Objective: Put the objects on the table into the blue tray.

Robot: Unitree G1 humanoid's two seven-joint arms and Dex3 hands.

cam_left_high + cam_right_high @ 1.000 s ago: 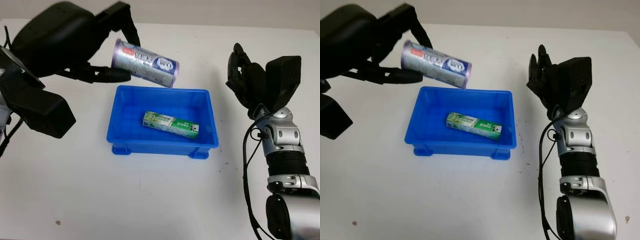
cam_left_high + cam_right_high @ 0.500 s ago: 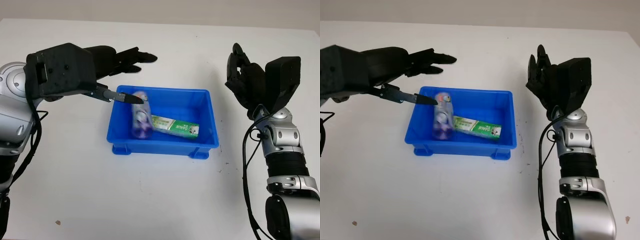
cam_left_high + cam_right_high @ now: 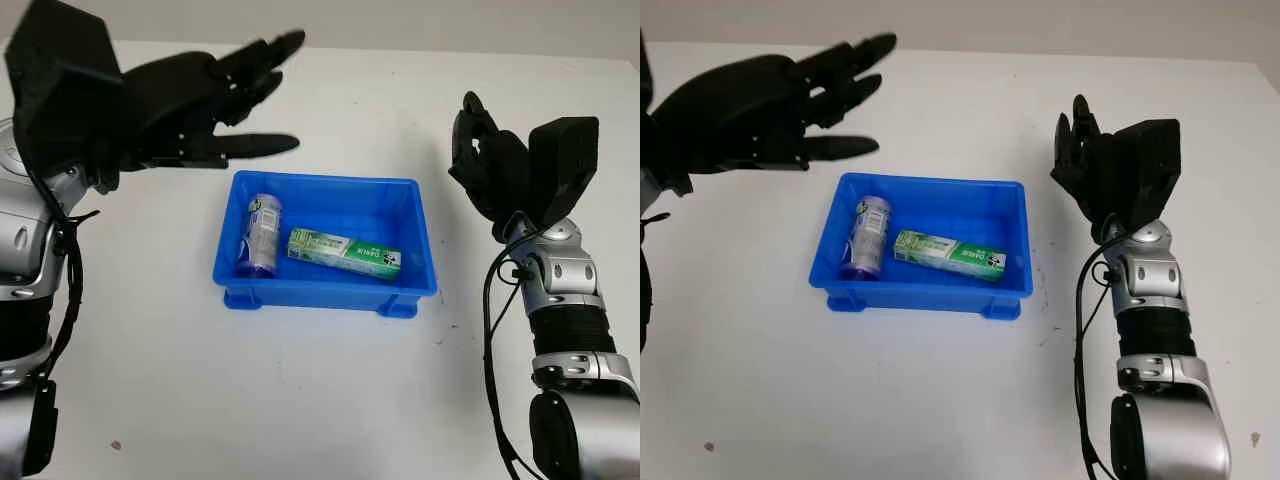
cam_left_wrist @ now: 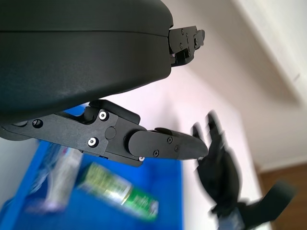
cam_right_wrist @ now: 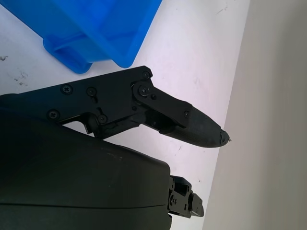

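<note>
Blue tray (image 3: 423, 262), purple can (image 3: 259, 235) lying inside (left end), green box (image 3: 344, 252) beside it

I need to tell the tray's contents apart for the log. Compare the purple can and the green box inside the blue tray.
Shape: the purple can is a round cylinder; the green box is flat-sided and long.
Place: the purple can lies at the end of the blue tray nearer the open left hand; the green box lies mid-tray.
Direction: the purple can points front to back; the green box runs roughly along the tray's length.
Both lie on their sides, held by no hand.
</note>
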